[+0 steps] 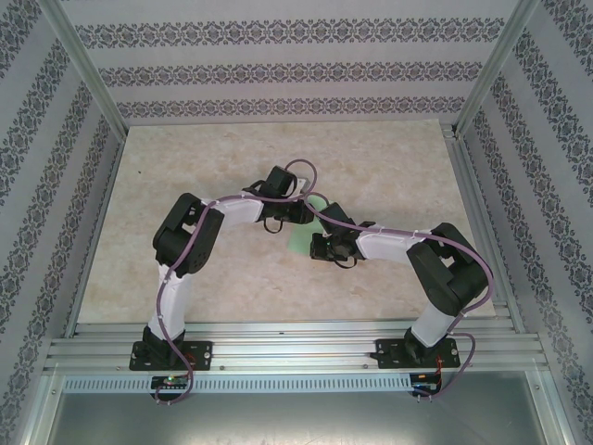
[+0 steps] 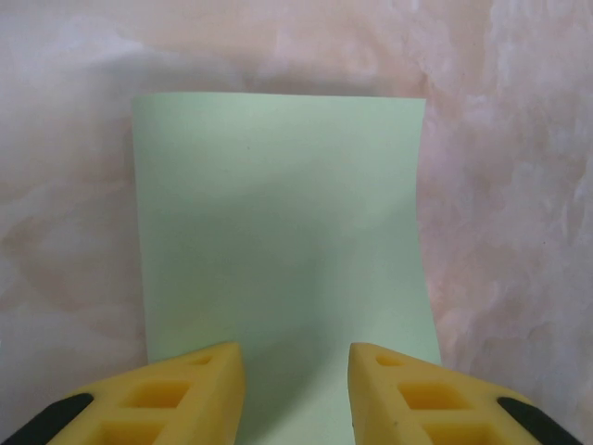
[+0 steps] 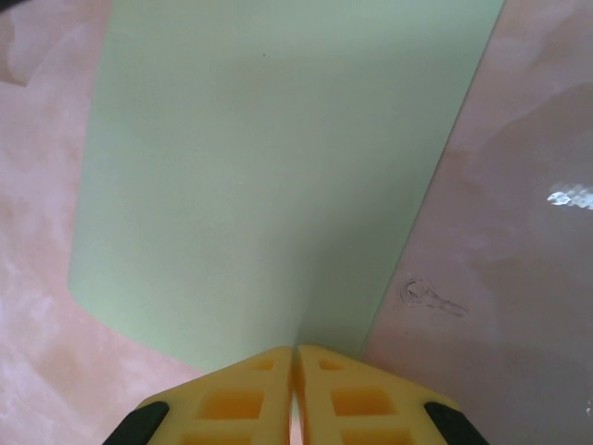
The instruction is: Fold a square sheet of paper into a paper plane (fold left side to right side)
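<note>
Right jaws pinch the sheet point(image 3: 269, 167) on marbled tabletop point(image 3: 519, 278).

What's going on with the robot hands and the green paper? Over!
Left gripper open, astride the thin pale mint-green sheet of paper. Right gripper shut, pinching its edge. Sheet on pale marbled table, no plane yet. Nothing seen blocking.

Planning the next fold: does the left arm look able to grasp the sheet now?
Probably yes: the left gripper is open with the square sheet of paper showing bare between its fingers; the right gripper grips another edge.
</note>
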